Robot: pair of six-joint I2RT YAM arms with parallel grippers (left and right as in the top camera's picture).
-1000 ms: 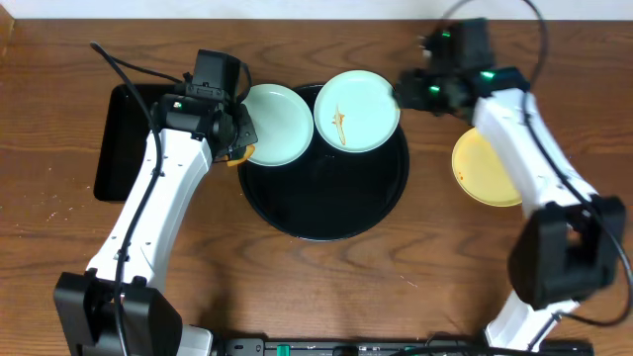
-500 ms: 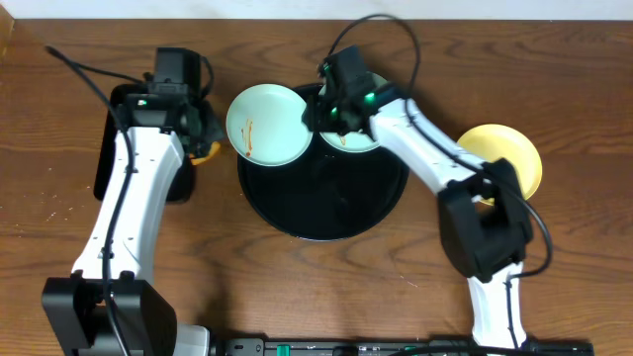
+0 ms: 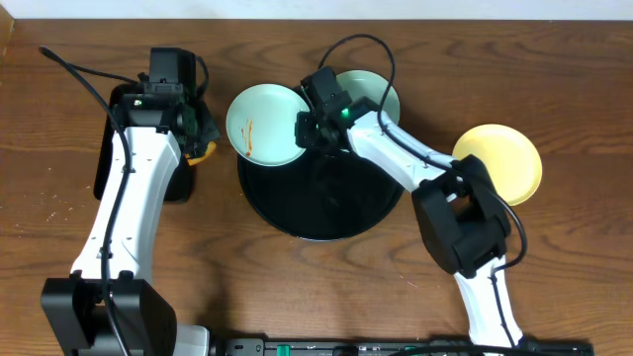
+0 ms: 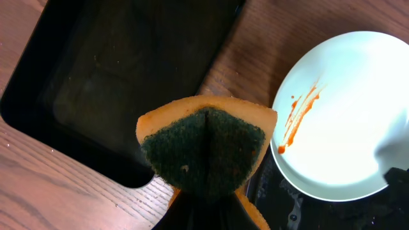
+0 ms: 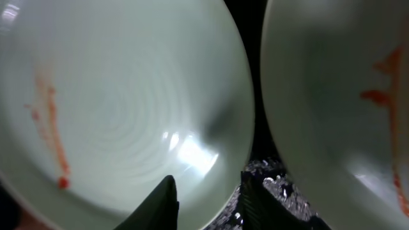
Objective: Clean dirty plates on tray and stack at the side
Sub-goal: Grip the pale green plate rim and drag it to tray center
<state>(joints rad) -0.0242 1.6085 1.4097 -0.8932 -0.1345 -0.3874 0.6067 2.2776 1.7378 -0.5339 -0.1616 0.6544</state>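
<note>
A sauce-streaked pale blue-green plate (image 3: 262,124) (image 4: 345,121) (image 5: 121,102) lies on the left rim of the round black tray (image 3: 321,203). My right gripper (image 3: 309,133) (image 5: 208,182) straddles that plate's right rim, jaws still apart, one finger over the bowl and one outside. A second blue-green plate (image 3: 381,91) (image 5: 332,96), also streaked, sits on the tray's far side, partly under the right arm. The pale yellow plate (image 3: 497,163) rests on the table at the right. My left gripper (image 3: 193,133) (image 4: 208,214) is shut on a folded orange-and-green sponge (image 4: 204,150).
A black rectangular tray (image 3: 138,148) (image 4: 115,70) lies at the left, and the sponge hangs over its near right corner. The right arm reaches over the round tray. Cables run along the table's near edge.
The right arm swung from the far right across to the left plate's rim and its jaws narrowed. The left arm drew the sponge leftwards, off the plate to the rectangular tray.
</note>
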